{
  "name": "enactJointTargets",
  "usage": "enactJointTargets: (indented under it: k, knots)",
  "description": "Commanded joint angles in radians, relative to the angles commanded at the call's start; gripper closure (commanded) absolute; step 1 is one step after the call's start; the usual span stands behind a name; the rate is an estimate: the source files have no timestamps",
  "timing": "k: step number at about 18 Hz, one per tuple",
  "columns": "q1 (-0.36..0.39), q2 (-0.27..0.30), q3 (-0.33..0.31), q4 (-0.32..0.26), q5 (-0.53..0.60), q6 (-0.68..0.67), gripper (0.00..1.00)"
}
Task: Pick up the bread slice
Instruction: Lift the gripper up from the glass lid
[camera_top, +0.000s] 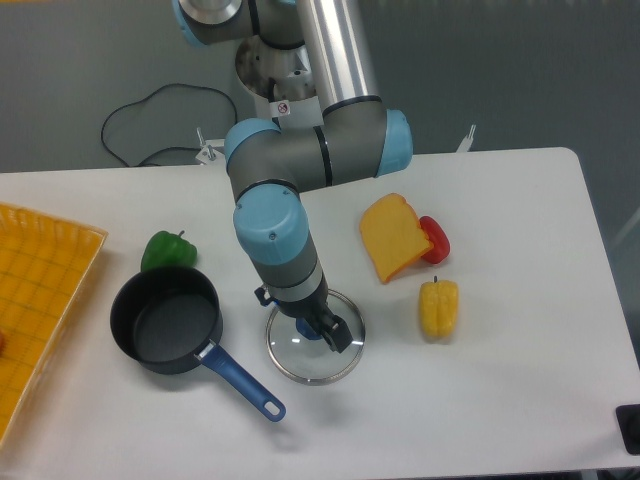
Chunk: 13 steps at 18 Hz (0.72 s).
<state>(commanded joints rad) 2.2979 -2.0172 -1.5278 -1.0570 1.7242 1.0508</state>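
The flat orange-yellow toy bread slice with its rounded top and darker crust edge (393, 238) lies on the white counter (520, 400), right of centre, its right edge touching or slightly overlapping the glossy red toy pepper (435, 238), with the plump yellow toy bell pepper (438, 308) near its lower side. It looks like light, stiff moulded plastic or foam, probably smooth and a little slippery, not fragile; since it lies flat, the thin crust edges are the likely hold, best across the straight sides on the free left and lower edges, away from the red pepper. The black end effector (325, 330) hangs low over the round glass pan lid with a blue knob (315, 348), well apart from the slice; whether its fingers are parted or closed cannot be told from this view. A dark saucepan with a blue handle (166, 321), a green toy pepper (167, 250) and a yellow woven tray (40, 290) sit to the left. A small round sticker on the arm's base is too small to read; no other writing shows
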Motion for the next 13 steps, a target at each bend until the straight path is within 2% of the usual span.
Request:
enactJointTargets:
  k: [4, 7, 13]
  knots:
    - [0.002, -0.003, -0.006, -0.001, -0.002, -0.011, 0.0]
    - [0.005, 0.005, -0.063, 0.005, 0.002, -0.014, 0.0]
    - [0.061, 0.043, -0.127, 0.0, 0.001, 0.009, 0.0]
